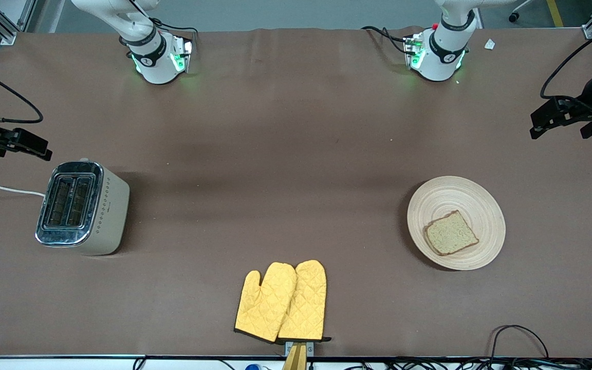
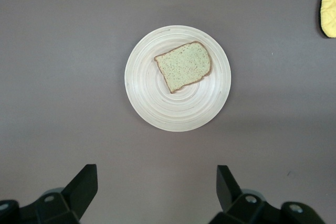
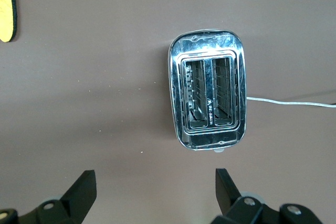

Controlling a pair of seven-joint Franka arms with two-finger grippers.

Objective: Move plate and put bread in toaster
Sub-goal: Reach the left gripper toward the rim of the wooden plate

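Nothing moved yet. Best to bring the left tool (image 2: 155, 190) down on the plate (image 1: 456, 222) rim, clear of the bread (image 1: 450, 233) lying on it toward the front camera, and slide it level toward the toaster (image 1: 82, 207) at the right arm's end of the surface (image 1: 285, 154). Left tool wide and empty, raised, seemingly beside the plate. Right tool (image 3: 152, 192) wide and empty, waiting up beside the toaster.

Round pale wooden plate (image 1: 456, 222) with speckled square bread slice (image 1: 450, 233) on it, nearer the front camera than the left gripper (image 1: 548, 119). Cream chrome-topped two-slot toaster (image 1: 82, 207), upright, just below the right gripper (image 1: 24, 144). Yellow quilted oven mitts (image 1: 282, 302) between, well apart from both.
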